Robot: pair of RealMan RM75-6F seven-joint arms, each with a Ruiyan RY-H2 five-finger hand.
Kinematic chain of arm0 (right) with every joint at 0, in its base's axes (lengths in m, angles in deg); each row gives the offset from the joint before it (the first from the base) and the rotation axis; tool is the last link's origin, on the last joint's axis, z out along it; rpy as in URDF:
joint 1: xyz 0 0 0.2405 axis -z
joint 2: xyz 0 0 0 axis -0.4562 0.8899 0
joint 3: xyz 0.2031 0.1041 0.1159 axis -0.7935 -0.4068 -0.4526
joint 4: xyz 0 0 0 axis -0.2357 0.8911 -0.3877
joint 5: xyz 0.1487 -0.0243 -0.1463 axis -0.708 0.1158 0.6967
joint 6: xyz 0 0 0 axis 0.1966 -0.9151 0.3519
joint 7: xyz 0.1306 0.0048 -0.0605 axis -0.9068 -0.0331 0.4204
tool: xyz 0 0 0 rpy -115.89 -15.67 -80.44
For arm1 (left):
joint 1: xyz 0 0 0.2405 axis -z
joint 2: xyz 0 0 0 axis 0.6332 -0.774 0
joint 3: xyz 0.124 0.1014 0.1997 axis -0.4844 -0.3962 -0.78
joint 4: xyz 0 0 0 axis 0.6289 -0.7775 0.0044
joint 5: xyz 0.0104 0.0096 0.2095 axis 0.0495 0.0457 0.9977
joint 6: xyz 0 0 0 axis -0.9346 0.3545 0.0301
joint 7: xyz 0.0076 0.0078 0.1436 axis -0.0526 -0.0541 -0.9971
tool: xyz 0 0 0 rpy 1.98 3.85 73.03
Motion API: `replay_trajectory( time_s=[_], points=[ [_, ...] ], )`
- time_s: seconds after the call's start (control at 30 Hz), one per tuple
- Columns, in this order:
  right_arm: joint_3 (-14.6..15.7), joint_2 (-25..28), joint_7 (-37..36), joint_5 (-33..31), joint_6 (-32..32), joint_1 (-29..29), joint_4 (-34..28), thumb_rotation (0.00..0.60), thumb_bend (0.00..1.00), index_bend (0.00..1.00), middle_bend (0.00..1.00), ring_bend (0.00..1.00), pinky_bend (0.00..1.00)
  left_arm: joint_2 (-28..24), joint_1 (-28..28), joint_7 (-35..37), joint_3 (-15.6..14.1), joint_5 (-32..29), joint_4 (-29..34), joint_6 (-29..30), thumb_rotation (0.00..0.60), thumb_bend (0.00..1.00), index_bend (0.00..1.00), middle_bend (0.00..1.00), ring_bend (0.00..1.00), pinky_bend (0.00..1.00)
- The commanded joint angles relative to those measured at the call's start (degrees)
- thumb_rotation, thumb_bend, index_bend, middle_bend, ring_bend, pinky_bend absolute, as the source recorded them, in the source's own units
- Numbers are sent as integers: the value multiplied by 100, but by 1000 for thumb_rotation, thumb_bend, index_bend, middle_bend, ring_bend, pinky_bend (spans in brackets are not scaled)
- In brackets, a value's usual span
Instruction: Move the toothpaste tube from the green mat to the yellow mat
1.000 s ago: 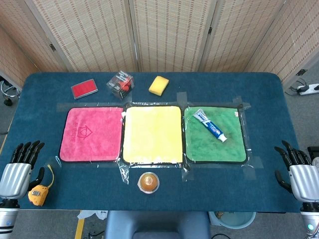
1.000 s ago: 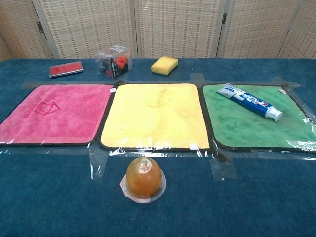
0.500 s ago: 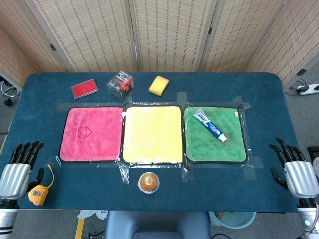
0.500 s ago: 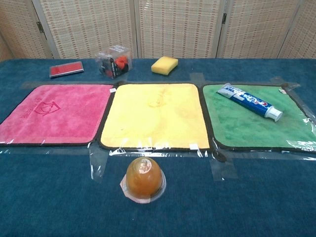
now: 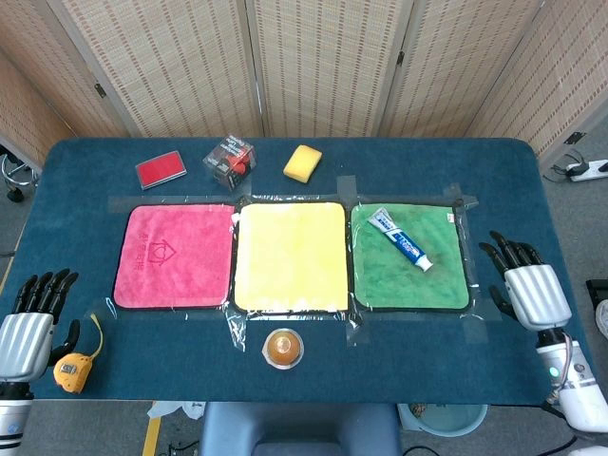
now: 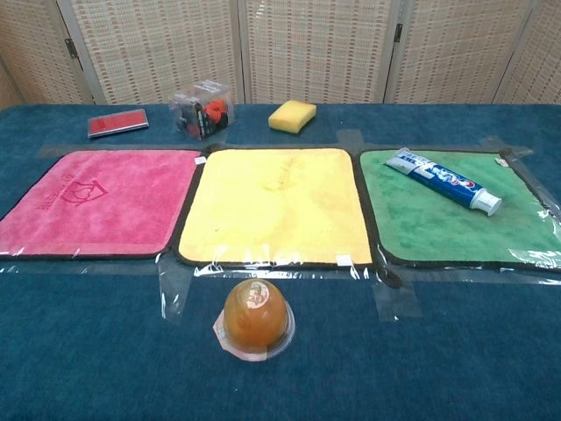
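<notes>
Right hand [image 5: 528, 291], fingers spread and holding nothing, hovers over the blue surface [image 5: 532, 190] just beside the right edge of the green mat [image 5: 410, 277]. Toothpaste tube [image 5: 400, 238] lies diagonally on the far half of the green mat, cap end toward the right hand; in the chest view the tube [image 6: 443, 181] rests flat with its white cap pointing right. Yellow mat [image 5: 290, 256] sits immediately left of the green mat, bare, with a pink mat [image 5: 174, 256] further left; all three are taped down. Left hand [image 5: 28, 328], also empty with fingers apart, hovers at the near left corner, beside a small yellow tape measure [image 5: 72, 369]. An orange dome-shaped cup [image 5: 283, 348] stands near the yellow mat's front edge. Along the far side lie a red case [image 5: 160, 169], a clear box [image 5: 230, 159] and a yellow sponge [image 5: 302, 162].
</notes>
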Motion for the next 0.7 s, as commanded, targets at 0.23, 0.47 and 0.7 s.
replay_trajectory(
  time_s=[0.23, 0.47, 0.7],
  points=[
    [-333, -628, 153, -563, 1219, -982, 874, 600, 427, 103, 71, 94, 159, 0, -40, -21, -24, -51, 16, 1, 600, 551, 104, 95, 84, 34],
    [-464, -1255, 329, -1073, 2132, -1680, 1804, 600, 244, 69, 25, 25, 101, 9, -56, -54, -35, -54, 47, 7, 600, 551, 104, 94, 85, 35],
    [-466, -1841, 390, -1189, 2479, -2145, 2751, 600, 152, 54, 6, 0, 7, -17, -92, -36, -35, -130, 43, 2, 600, 551, 104, 95, 88, 34]
  ],
)
